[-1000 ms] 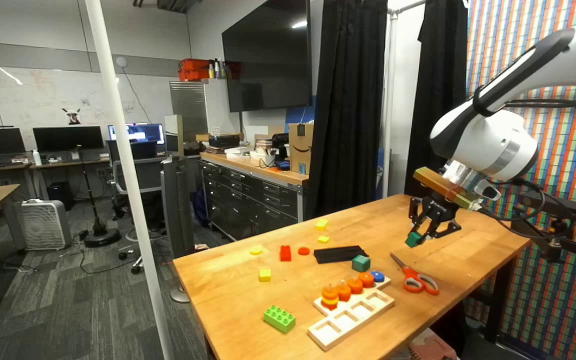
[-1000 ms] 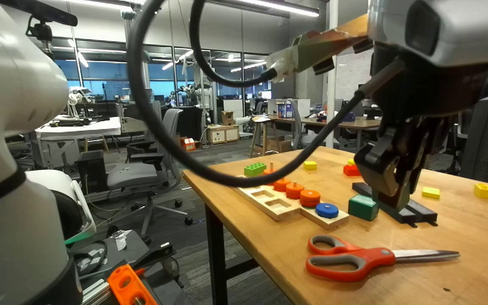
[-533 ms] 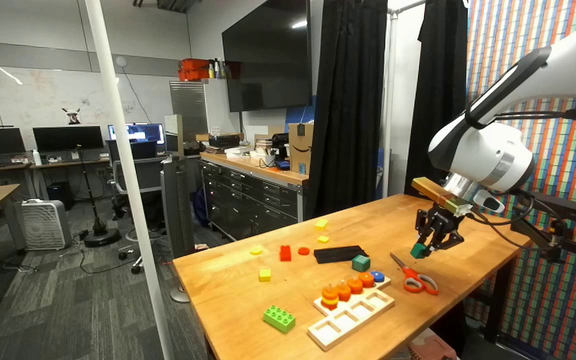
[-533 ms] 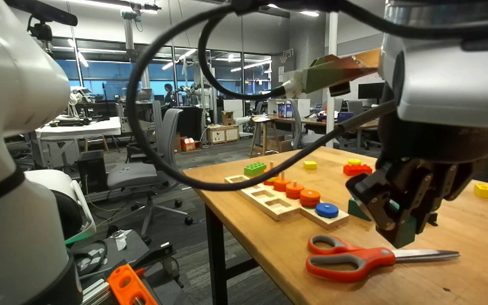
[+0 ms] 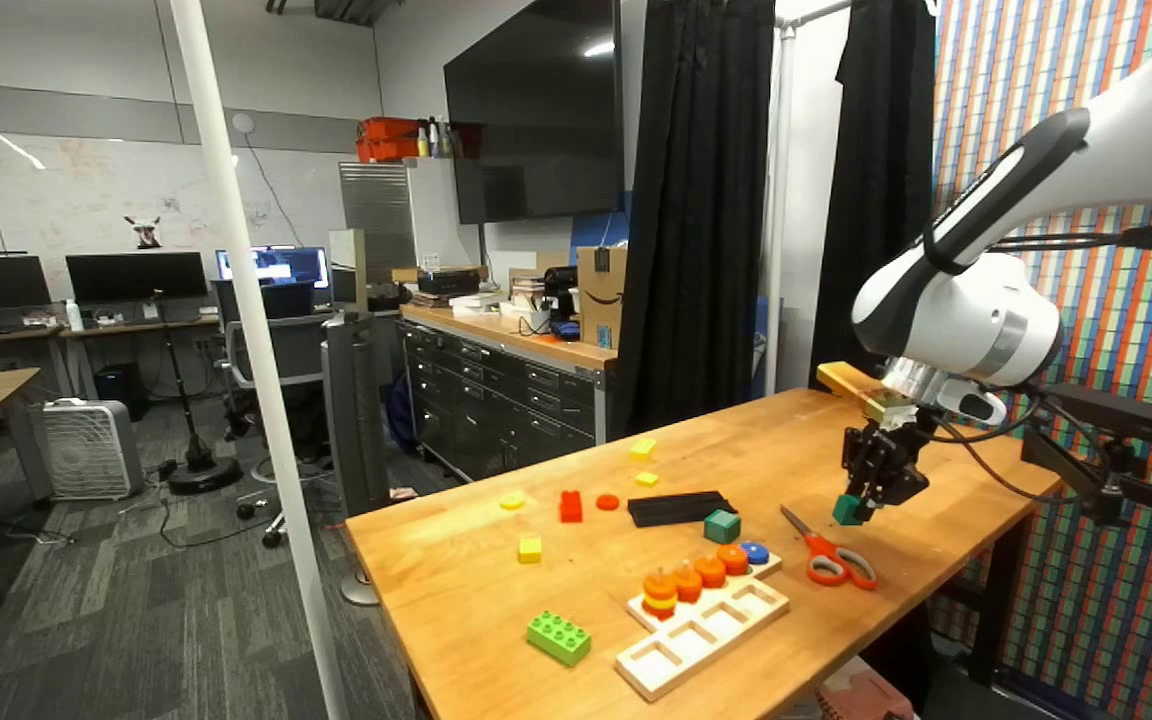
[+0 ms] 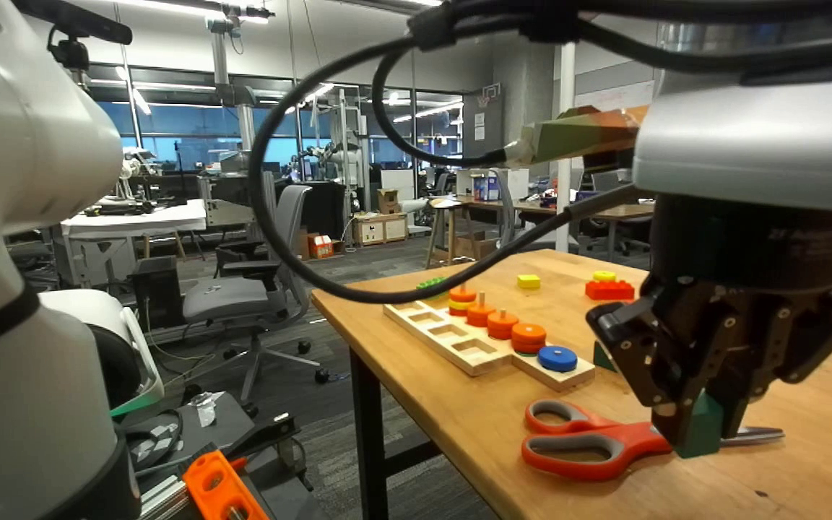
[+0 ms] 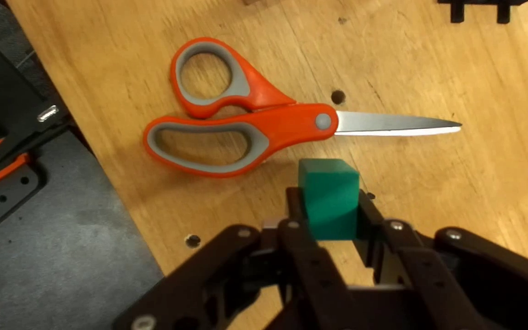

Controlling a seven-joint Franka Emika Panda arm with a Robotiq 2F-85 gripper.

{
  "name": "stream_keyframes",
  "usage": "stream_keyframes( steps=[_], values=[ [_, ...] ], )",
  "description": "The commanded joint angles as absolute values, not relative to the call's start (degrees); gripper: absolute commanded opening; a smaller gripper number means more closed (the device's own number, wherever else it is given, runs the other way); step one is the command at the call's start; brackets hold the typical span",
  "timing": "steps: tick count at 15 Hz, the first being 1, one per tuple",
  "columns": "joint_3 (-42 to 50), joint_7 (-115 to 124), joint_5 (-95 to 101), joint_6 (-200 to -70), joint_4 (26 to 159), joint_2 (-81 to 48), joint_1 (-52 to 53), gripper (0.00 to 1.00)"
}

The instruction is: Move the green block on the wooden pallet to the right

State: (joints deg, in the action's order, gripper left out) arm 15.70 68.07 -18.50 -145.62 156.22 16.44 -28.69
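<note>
My gripper (image 5: 858, 505) is shut on a dark-green block (image 5: 847, 510), in both exterior views and in the wrist view (image 7: 332, 206). The block sticks out past the fingertips, low over the table beside the scissors. I cannot tell whether it touches the table. The light-wood pallet (image 5: 681, 668) lies to the left of the gripper in an exterior view. It bears several orange discs and a blue disc (image 5: 754, 553); its square slots hold nothing. It also shows in an exterior view (image 6: 581, 369). Another dark-green block (image 5: 722, 526) stands on the table by the pallet's end.
Red-handled scissors (image 7: 291, 123) lie right beside the gripper, between it and the pallet. A black slotted piece (image 5: 681, 508) lies behind the second green block. A bright-green studded brick (image 5: 558, 638), a red brick (image 5: 571, 506) and several yellow pieces lie farther left.
The gripper has moved down toward the table with the green block in it, and slightly right in an exterior view. It has turned more upright. The pallet and the scissors have not moved.
</note>
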Motion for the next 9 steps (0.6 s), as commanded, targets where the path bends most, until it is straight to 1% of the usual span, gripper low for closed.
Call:
stream_keyframes(
  steps=[1, 7, 8, 9],
  values=[
    [15.67, 71.9, -17.55, -146.14, 153.86, 12.54, -27.85, 0.14],
    [16.76, 72.08, -18.69, -145.88, 151.48, 7.67, -25.92, 0.14],
    [16.95, 72.03, -18.84, -145.87, 151.14, 7.14, -25.67, 0.21],
    [17.11, 72.04, -19.01, -146.02, 150.88, 6.67, -25.41, 0.54]
  ],
)
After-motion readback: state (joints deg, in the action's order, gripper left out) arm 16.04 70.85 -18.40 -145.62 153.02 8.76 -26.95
